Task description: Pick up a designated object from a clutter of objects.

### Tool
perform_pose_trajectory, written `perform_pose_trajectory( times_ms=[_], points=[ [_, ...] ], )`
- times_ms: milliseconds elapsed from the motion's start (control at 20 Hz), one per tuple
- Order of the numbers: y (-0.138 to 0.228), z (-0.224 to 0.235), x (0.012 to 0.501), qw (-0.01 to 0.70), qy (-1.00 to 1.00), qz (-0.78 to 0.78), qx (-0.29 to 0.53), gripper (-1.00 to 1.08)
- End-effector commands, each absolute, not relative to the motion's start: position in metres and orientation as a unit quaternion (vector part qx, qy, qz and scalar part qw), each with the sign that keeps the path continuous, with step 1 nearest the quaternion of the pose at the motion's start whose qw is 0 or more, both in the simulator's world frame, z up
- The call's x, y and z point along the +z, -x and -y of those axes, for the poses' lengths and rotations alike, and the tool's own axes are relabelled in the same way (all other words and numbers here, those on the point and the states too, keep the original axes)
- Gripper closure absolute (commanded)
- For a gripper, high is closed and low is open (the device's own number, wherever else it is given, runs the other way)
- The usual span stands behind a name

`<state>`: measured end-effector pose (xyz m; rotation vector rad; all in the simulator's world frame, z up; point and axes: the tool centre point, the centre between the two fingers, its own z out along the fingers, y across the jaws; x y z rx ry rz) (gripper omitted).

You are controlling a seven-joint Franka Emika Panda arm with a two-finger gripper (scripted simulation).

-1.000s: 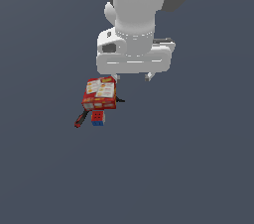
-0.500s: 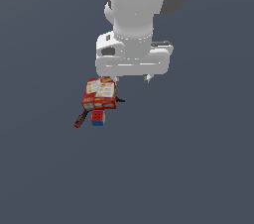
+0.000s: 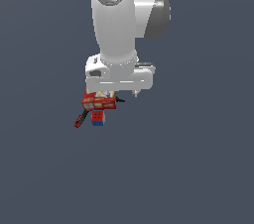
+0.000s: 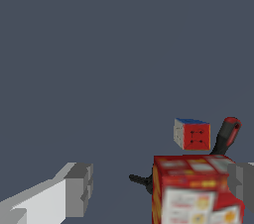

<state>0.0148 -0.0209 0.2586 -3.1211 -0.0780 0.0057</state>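
Note:
The designated object, a small cube (image 3: 98, 118) with a red top and blue side, lies just in front of the flat red printed box (image 3: 99, 102). The red-and-black power drill lies beside the cube and runs under the box. My gripper (image 3: 117, 92) hangs open and empty just above the box and hides the box's far part. In the wrist view the cube (image 4: 192, 135) is beyond the box (image 4: 196, 188). The drill handle (image 4: 227, 136) is next to the cube. The gripper (image 4: 158, 188) has its two fingers (image 4: 74, 188) wide apart, with the box near one of them.
The three objects sit close together on a plain dark grey floor (image 3: 188, 168). The white arm (image 3: 116, 25) rises above the clutter.
The arm has moved down and toward the exterior view's left, so the hand now sits over the red box. The box, cube and drill have not moved.

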Motion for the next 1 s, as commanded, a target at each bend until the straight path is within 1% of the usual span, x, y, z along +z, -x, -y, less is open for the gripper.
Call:
perform_pose_trajectory(
  times_ms=[0, 500, 700, 950],
  points=[
    [-0.016, 0.036, 0.236, 0.010, 1.000, 0.023, 0.002, -0.92],
    [-0.003, 0.106, 0.136, 0.007, 1.000, 0.015, 0.000, -0.92],
    [0.005, 0.125, 0.110, 0.004, 1.000, 0.012, 0.000, -0.92],
    [0.014, 0.140, 0.090, 0.001, 1.000, 0.011, 0.000, -0.92]
  ],
)
